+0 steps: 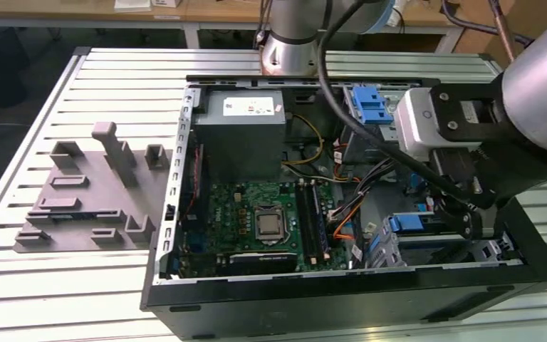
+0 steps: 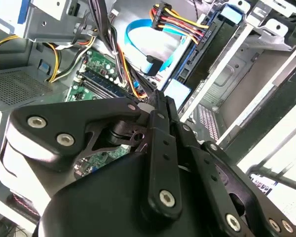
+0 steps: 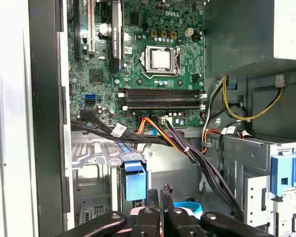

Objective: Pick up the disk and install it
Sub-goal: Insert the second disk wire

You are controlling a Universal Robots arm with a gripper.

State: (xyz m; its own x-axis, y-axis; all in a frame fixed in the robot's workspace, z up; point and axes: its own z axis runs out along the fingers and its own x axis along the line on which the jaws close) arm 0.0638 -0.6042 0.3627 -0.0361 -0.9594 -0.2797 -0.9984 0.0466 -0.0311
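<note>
hand (image 3: 159, 193) lowered inside open computer case (image 1: 350, 299), fingers pressed together, empty

The arm is reaching down over the open computer case (image 1: 350, 285), its wrist angling into the drive-bay corner, with the end effector (image 3: 159, 193) hanging just inside the case, both fingers (image 2: 160, 123) pressed together.

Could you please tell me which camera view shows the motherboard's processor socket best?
The first wrist view: the processor socket faces the camera, unobstructed. The exterior view shows it smaller, amid the green board. The second wrist view shows board edges beyond the end effector, not the socket.
</note>
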